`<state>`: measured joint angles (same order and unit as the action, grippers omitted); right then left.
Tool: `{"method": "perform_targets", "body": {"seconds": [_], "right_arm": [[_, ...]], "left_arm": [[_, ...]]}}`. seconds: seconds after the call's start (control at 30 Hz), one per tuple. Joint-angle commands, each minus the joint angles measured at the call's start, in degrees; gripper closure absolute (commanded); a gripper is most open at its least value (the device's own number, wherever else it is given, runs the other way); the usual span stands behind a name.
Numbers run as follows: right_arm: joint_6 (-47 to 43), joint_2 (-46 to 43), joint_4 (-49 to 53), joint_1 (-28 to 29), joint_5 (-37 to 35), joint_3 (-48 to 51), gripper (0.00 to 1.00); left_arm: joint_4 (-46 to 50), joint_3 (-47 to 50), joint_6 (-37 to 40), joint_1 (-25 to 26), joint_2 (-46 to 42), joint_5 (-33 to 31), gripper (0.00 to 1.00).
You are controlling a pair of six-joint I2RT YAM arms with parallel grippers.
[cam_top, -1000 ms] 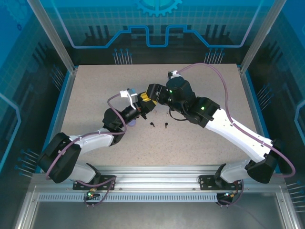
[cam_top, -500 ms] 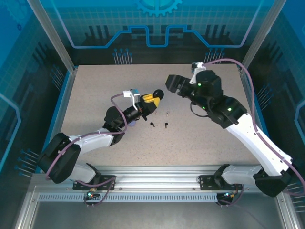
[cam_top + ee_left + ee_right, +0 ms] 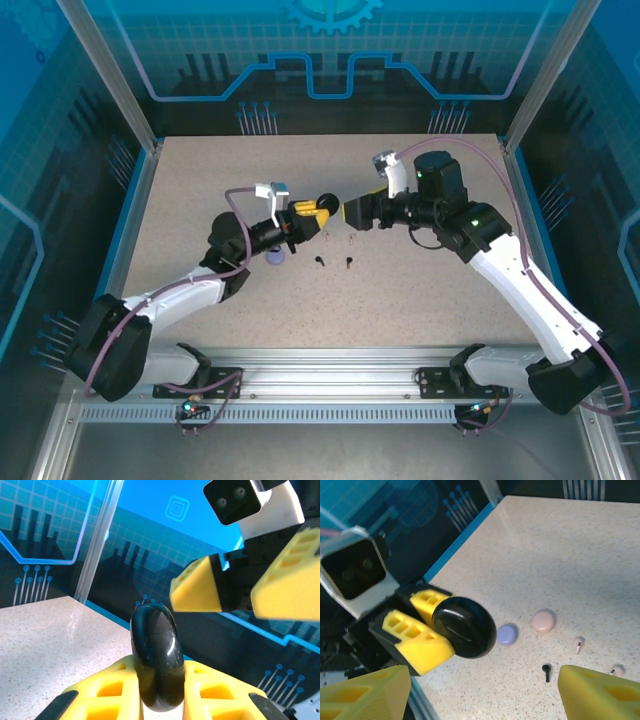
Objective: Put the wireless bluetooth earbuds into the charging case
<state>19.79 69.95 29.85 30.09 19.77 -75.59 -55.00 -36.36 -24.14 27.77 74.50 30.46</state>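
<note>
The black earbuds (image 3: 320,261) sit loose on the table (image 3: 200,180). They're tiny, light and slick, so I'd pinch one across the stem. My left pincer (image 3: 313,210) clamps the black case (image 3: 156,662) up in the air. My right pincer (image 3: 352,212) is spread wide and has swung back in close since half a second ago.

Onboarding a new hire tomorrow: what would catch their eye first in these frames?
First, the glossy black charging case, pinched in the left claw and held in the air over mid-table. Facing it hangs the right claw, open, its yellow fingers close to the case. On the speckled table nearby lie a lavender case, a pink case and a tiny black earbud.
</note>
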Motion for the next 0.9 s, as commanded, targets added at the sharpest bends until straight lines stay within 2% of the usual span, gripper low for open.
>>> {"method": "perform_targets", "body": {"seconds": [0.0,0.57,0.87], "right_arm": [[-4.6,0.9,-2.7,-1.2,8.4,1.4,0.22],[-4.2,5.4,-5.8,-3.0,10.4,0.9,0.26],[-2.0,6.5,-8.0,-6.4,9.7,1.7,0.32]], "left_arm": [[2.3,-2.8,-2.1,-1.1,-1.4,6.0,1.0],[1.9,-6.2,-6.5,-1.8,1.8,12.9,1.0],[3.6,-6.2,-6.3,-1.8,1.2,14.5,1.0]]}}
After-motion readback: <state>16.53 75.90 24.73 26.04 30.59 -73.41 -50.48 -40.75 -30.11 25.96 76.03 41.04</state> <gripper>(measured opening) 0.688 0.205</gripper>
